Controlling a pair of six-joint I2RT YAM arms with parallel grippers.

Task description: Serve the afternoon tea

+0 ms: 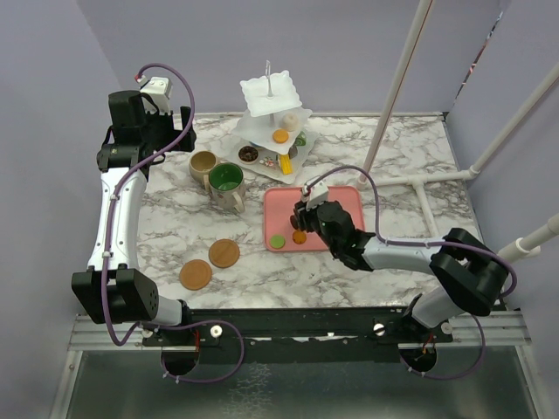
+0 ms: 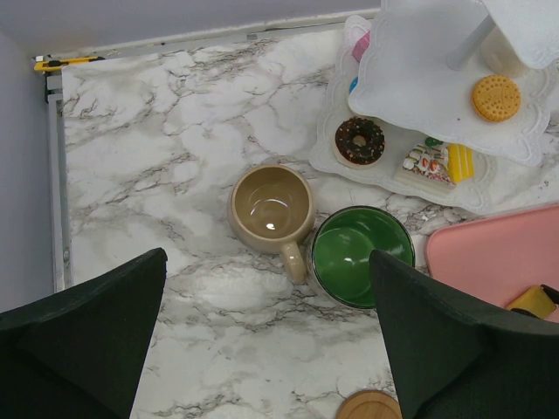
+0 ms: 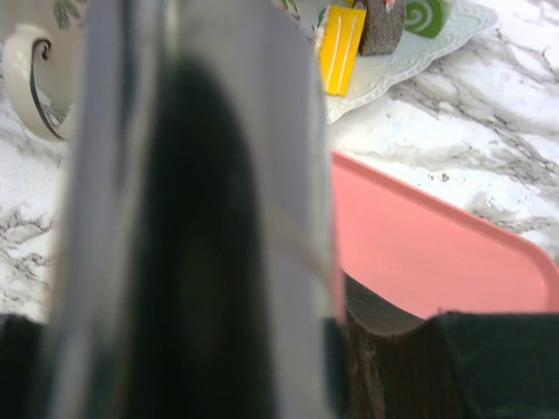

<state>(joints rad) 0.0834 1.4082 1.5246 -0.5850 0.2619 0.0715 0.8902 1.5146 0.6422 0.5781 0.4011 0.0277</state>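
Right tool (image 1: 304, 215) is low over the pink tray (image 1: 342, 199), orange pastry (image 1: 299, 236) just beside its tip. A blurred dark thing (image 3: 201, 244) fills its wrist view, but it is partly open, most likely holding a dark brown cake piece. Left tool (image 2: 266, 262) is wide open and empty, above the beige mug (image 2: 271, 208) and green-inside mug (image 2: 362, 255), which sit side by side near the white stand (image 1: 271, 92).

1. a robot lab cell.
2. plain lilac panels (image 1: 44, 131) wall the marble-print surface (image 1: 175, 227) behind and beside.
3. white pipe frame (image 1: 403, 83) right of the surface; a metal rail (image 1: 105, 334) along its near edge carries the left arm (image 1: 112, 218) and right arm (image 1: 402, 255).
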